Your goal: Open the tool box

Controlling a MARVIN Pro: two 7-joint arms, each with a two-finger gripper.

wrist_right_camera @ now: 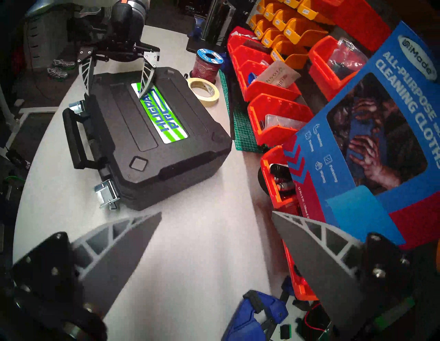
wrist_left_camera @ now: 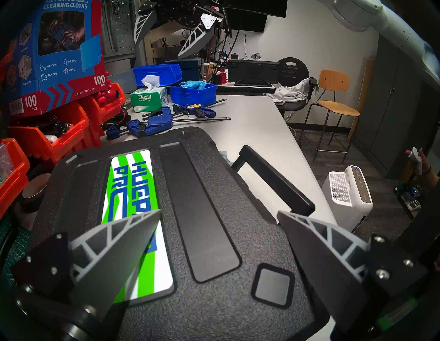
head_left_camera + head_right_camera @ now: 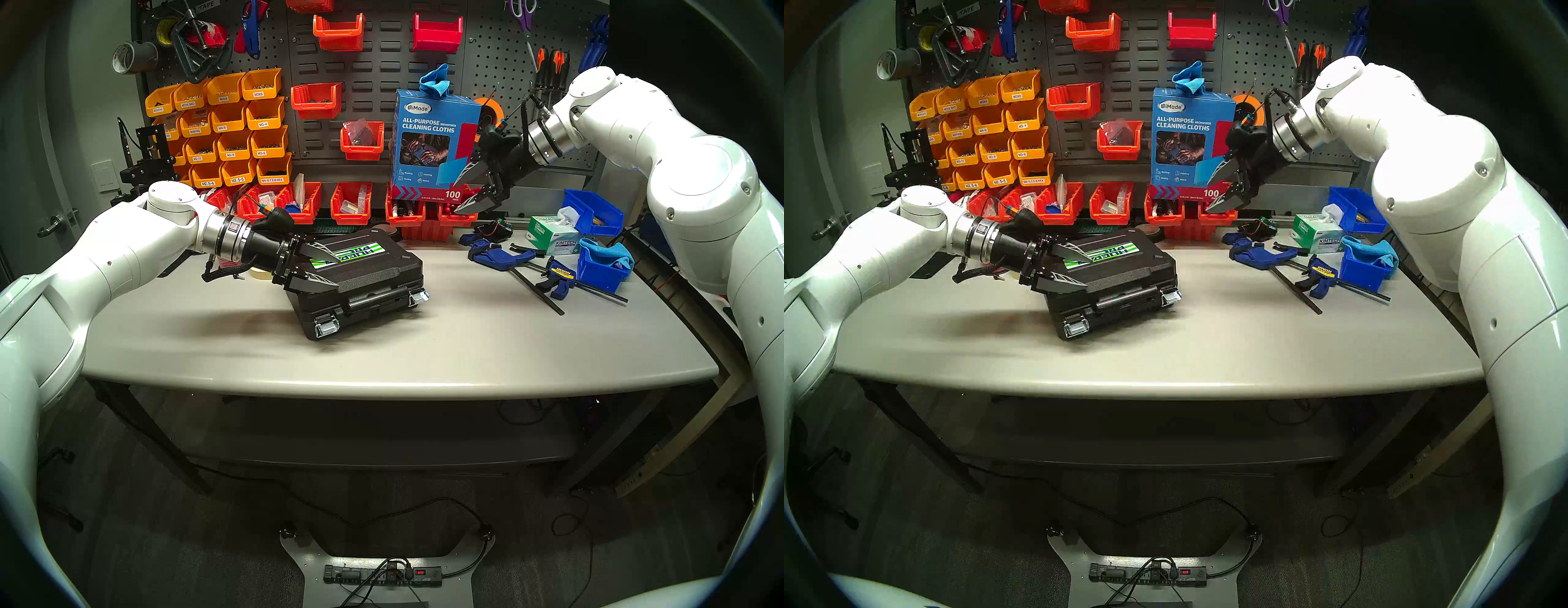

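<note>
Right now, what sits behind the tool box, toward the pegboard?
Behind the tool box lie a roll of masking tape, a red wire spool and a green cutting mat. The box hides its own interior.

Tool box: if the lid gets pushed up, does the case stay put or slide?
The tool box looks rigid: hard textured shell, so no flexing. It probably slides, since it lies flat on the smooth table with nothing bracing it. Its contents are hidden, so weight is uncertain. The flipped-out latches suggest the lid may lift freely.
</note>
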